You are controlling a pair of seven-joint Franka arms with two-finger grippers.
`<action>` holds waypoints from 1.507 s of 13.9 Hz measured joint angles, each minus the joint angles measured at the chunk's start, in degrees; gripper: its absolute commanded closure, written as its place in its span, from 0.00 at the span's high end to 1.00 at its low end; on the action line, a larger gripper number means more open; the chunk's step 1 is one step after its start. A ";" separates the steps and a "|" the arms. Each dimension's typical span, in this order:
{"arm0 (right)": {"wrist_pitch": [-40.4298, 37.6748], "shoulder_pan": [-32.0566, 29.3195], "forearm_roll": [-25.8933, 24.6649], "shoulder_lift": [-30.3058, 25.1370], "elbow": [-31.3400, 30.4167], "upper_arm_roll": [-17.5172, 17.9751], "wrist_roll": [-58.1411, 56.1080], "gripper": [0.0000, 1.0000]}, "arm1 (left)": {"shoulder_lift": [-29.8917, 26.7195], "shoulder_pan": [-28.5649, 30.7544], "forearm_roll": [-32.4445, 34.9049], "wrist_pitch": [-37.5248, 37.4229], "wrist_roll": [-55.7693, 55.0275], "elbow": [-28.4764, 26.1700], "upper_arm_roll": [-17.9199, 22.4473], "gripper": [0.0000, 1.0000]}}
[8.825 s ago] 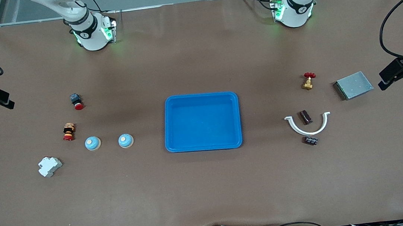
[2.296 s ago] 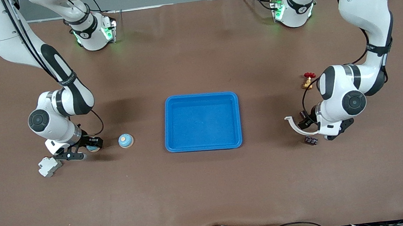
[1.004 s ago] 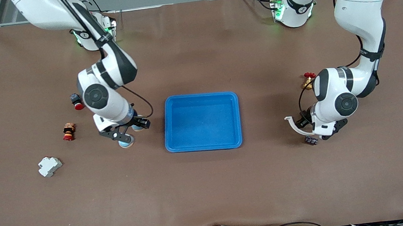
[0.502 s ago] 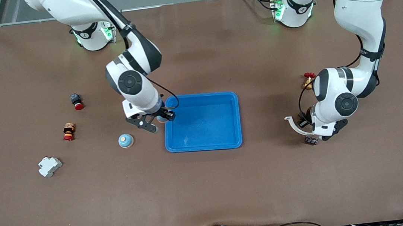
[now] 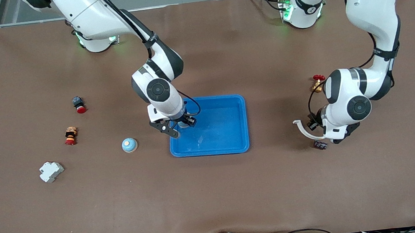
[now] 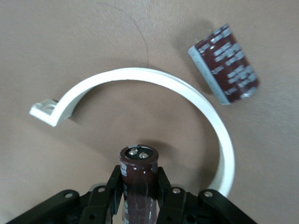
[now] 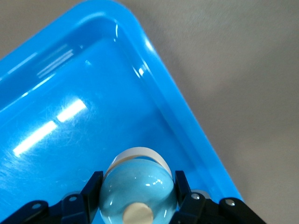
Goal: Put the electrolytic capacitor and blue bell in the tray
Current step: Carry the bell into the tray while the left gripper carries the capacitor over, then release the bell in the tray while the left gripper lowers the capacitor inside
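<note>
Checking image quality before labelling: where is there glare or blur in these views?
Right wrist view: white glare streaks on the tray floor, highlight on the blue bell. Left wrist view: the loose capacitor looks soft. Front view: evenly lit, soft shadows.

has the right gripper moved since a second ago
Yes. The right gripper, shut on a blue bell, has gone from beside the other bell on the table toward the left arm's end, and is now over the tray.

The right gripper (image 5: 180,127) has lifted one blue bell (image 7: 138,189) off the worktop and carried it over the tray (image 5: 239,128). The left gripper (image 6: 139,196) has descended inside the white curved bracket (image 6: 205,105) and clamped an electrolytic capacitor (image 6: 138,179).
</note>
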 measured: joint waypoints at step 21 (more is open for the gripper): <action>3.01 5.91 -1.78 2.73 -0.69 -3.14 3.85 0.00 | -1.41 -8.84 -2.55 -9.05 -42.50 17.09 -12.71 0.00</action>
